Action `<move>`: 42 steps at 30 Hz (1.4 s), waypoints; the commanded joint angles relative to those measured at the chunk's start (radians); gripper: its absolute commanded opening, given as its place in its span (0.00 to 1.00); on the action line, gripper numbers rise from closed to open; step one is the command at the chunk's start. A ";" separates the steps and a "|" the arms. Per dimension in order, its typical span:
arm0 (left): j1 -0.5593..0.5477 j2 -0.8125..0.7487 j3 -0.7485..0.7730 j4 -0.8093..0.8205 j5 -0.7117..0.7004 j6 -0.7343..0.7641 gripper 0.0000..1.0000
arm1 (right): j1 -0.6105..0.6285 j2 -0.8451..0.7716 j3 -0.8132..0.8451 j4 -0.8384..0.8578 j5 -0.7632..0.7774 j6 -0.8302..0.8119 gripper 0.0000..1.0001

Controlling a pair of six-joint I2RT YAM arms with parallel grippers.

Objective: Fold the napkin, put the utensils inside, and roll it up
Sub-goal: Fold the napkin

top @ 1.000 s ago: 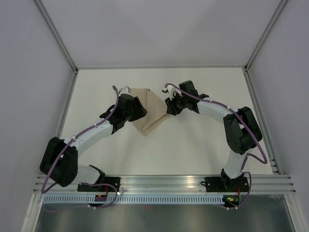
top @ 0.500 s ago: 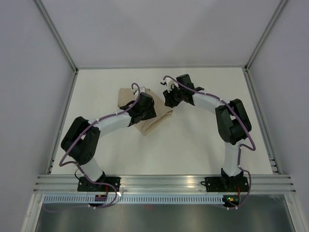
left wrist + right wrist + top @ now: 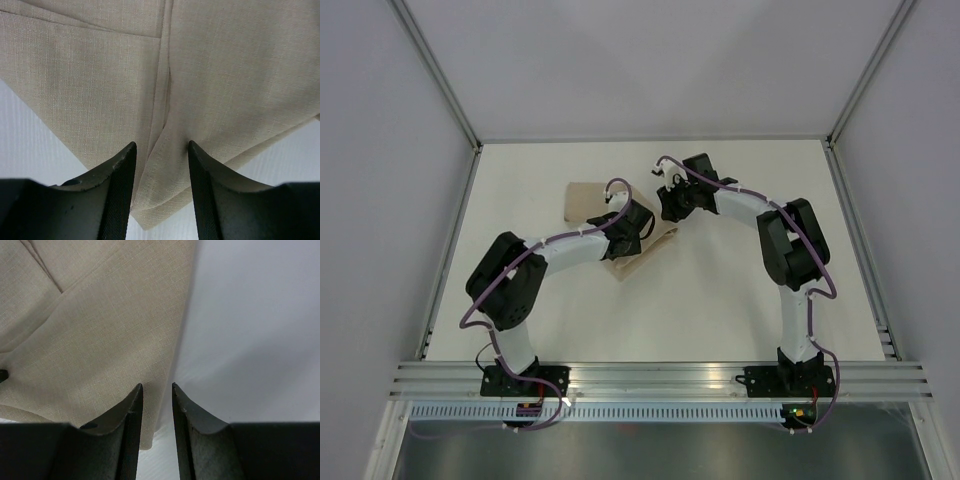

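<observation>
Because the napkin (image 3: 588, 200) is a thin, matte woven cloth, expect it to be light and limp: it will likely sag, drag and slide layer over layer rather than hold a shape, though nothing about it looks fragile. It lies partly folded on the surface (image 3: 720, 300), left of centre in the overhead view, with a squared corner at its upper left and a pointed tip at its lower end. Take it at an edge or a corner, where a hem gives the fingers something to bite, and avoid the flat middle, where you would probably gather both layers at once

Your left pincer (image 3: 161, 185) hangs low over the cloth, released, its jaws parted astride a fold line (image 3: 161, 100) that runs up the middle of the wrist view. The left arm (image 3: 560, 250) reaches in from the lower left of the overhead view, elbow bent, wrist turned down over the napkin's middle. Your right pincer (image 3: 154, 420) sits at the napkin's edge toward the right of the overhead view, jaws narrowly apart with the cloth's border running into the gap; you cannot tell from these views whether it pinches that border. The right arm (image 3: 740, 205) curves in from the lower right, forearm stretched toward upper centre, wrist angled down
</observation>
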 commanded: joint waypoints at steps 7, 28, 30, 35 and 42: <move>-0.033 0.049 0.074 -0.125 -0.131 0.034 0.51 | -0.008 0.020 0.034 -0.009 -0.016 0.011 0.35; 0.142 -0.293 -0.215 -0.078 -0.099 -0.229 0.57 | -0.019 0.003 -0.009 -0.033 -0.064 0.002 0.34; 0.202 -0.294 -0.260 -0.039 -0.048 -0.254 0.54 | -0.020 0.000 -0.017 -0.036 -0.070 0.005 0.34; 0.271 -0.256 -0.290 -0.009 -0.019 -0.306 0.41 | -0.020 -0.015 -0.055 -0.032 -0.071 0.007 0.33; 0.348 -0.152 -0.232 0.004 0.000 -0.320 0.31 | -0.019 -0.055 -0.104 -0.036 -0.088 0.011 0.33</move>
